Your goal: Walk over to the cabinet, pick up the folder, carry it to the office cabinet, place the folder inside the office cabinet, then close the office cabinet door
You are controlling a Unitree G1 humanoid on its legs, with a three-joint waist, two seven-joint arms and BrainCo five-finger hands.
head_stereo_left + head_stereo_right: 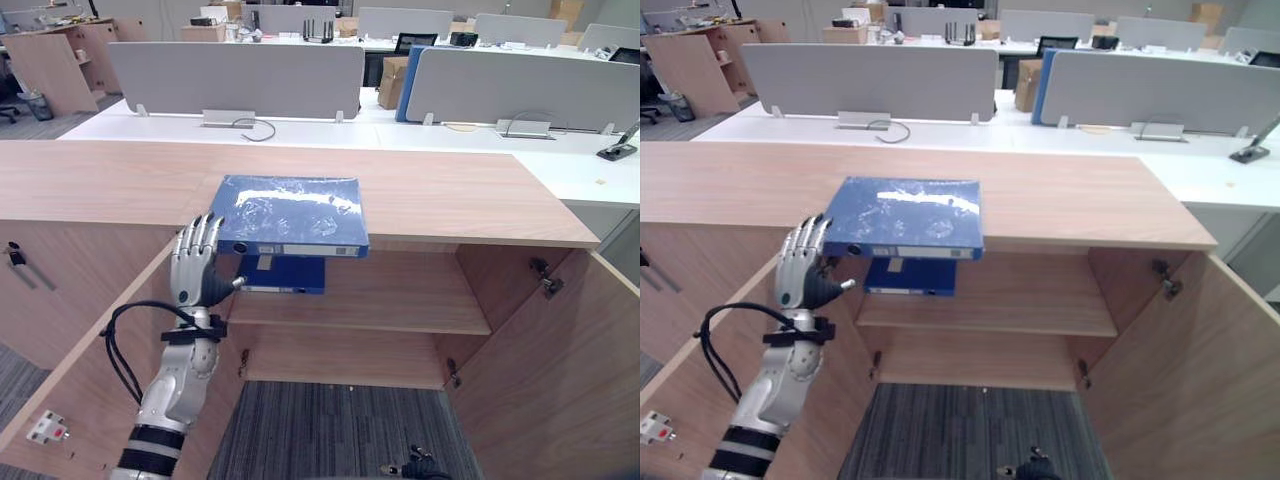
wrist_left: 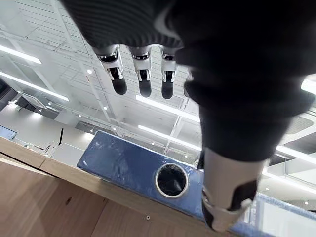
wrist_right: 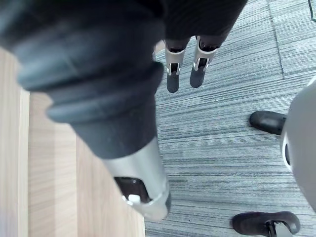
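A blue folder (image 1: 288,212) lies flat on the wooden cabinet top (image 1: 100,180), its spine jutting over the front edge above the open compartment. My left hand (image 1: 195,270) is raised just below and left of the folder's front left corner. Its fingers are straight and point up, holding nothing. In the left wrist view the folder's spine (image 2: 123,163) with its round finger hole shows just past the thumb (image 2: 227,197). My right hand (image 3: 173,76) hangs with relaxed fingers over grey carpet, beside a wooden panel.
Both cabinet doors stand open, the left door (image 1: 90,370) beside my left arm and the right door (image 1: 560,380) opposite. A second blue folder (image 1: 285,275) lies on the inner shelf (image 1: 400,300). White desks with grey screens (image 1: 235,80) stand behind the cabinet.
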